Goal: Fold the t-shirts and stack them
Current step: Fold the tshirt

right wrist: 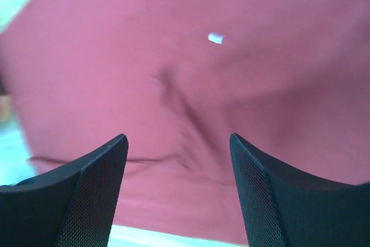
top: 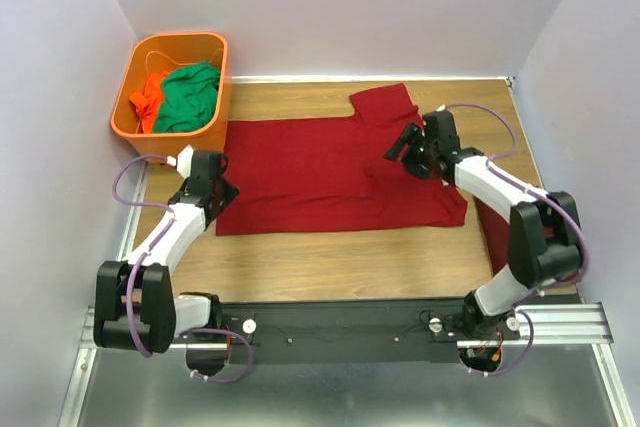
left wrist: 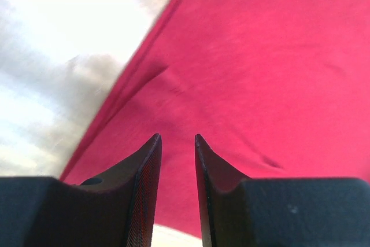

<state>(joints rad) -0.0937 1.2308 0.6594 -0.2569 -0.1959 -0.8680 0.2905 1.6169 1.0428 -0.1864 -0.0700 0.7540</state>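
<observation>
Now, one maroon t-shirt (top: pixel 320 172) lies spread on the wooden surface (top: pixel 330 257), with both arms over it.
The left gripper (left wrist: pixel 177 138) sits at the shirt's left edge, jaws narrowly parted with nothing between them. The right gripper (right wrist: pixel 178 137) hovers over its right part near a small white label (right wrist: pixel 215 37), jaws wide apart and empty. Far left, an orange basket (top: pixel 135 127) holds a green garment (top: pixel 190 97) and an orange garment (top: pixel 150 97).

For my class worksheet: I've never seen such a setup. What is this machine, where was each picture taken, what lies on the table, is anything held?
Two robot arms are bolted at the near edge of a table. One picture looks down from above; the other two come from a camera on each wrist. A dark red t-shirt lies spread out, and an orange basket holds a green garment and an orange garment. The left gripper and right gripper are open, holding nothing.
</observation>
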